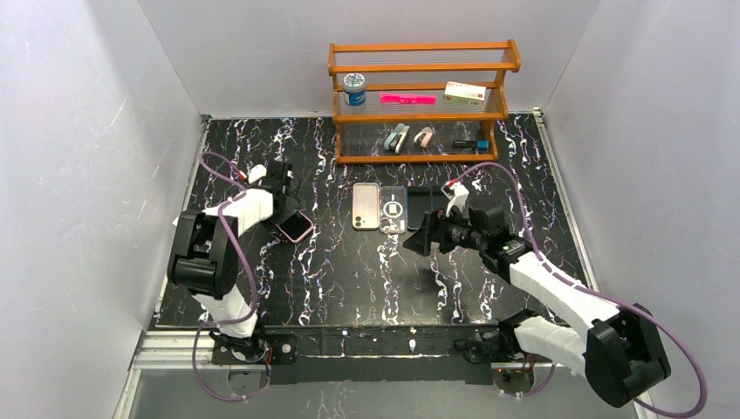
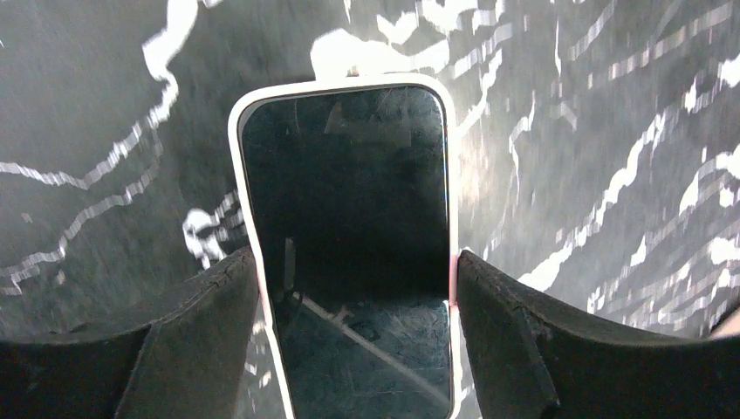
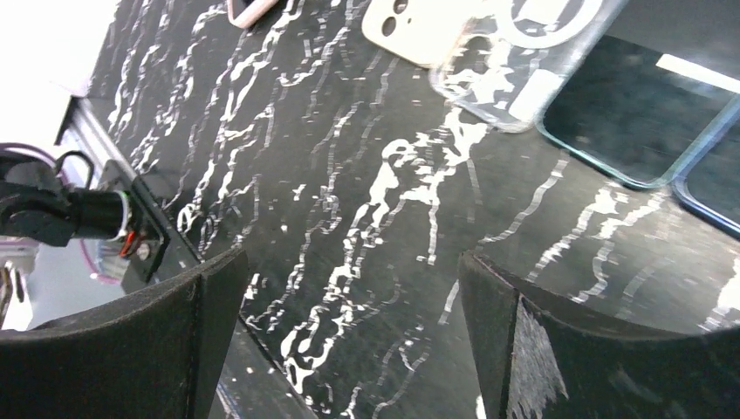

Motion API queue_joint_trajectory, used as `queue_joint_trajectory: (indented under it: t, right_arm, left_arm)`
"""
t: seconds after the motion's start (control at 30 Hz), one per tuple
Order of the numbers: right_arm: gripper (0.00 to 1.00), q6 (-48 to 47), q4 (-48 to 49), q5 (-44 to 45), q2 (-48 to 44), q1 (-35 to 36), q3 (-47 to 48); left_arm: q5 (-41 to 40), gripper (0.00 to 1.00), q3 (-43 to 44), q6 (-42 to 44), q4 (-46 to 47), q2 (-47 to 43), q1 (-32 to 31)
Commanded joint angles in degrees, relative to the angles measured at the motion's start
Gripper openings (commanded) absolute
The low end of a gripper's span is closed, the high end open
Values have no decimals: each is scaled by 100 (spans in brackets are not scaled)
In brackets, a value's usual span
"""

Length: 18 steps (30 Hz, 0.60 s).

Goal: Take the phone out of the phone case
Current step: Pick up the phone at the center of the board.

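A phone in a pink case lies at the left of the black marbled table. In the left wrist view its dark screen faces up, ringed by the pale case rim. My left gripper is closed on its two long sides; the fingertips touch the case edges. It shows as well in the right wrist view. My right gripper hovers open and empty over the table's middle, its fingers wide apart above bare table.
A cream phone lying back up, a clear case and a dark phone lie in a row mid-table. A wooden shelf holding small items stands at the back. White walls close in both sides.
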Motion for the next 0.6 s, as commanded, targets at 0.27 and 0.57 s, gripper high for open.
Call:
queue_joint_trajectory:
  t: [0.27, 0.57]
  right_arm:
    - [95, 1459, 2138, 795, 1353, 2112, 87]
    - [92, 2158, 3429, 1010, 2801, 2674, 429]
  left_arm:
    - [1618, 25, -1587, -433, -74, -1440, -1002]
    - [1814, 20, -2246, -769, 168, -2329, -1365]
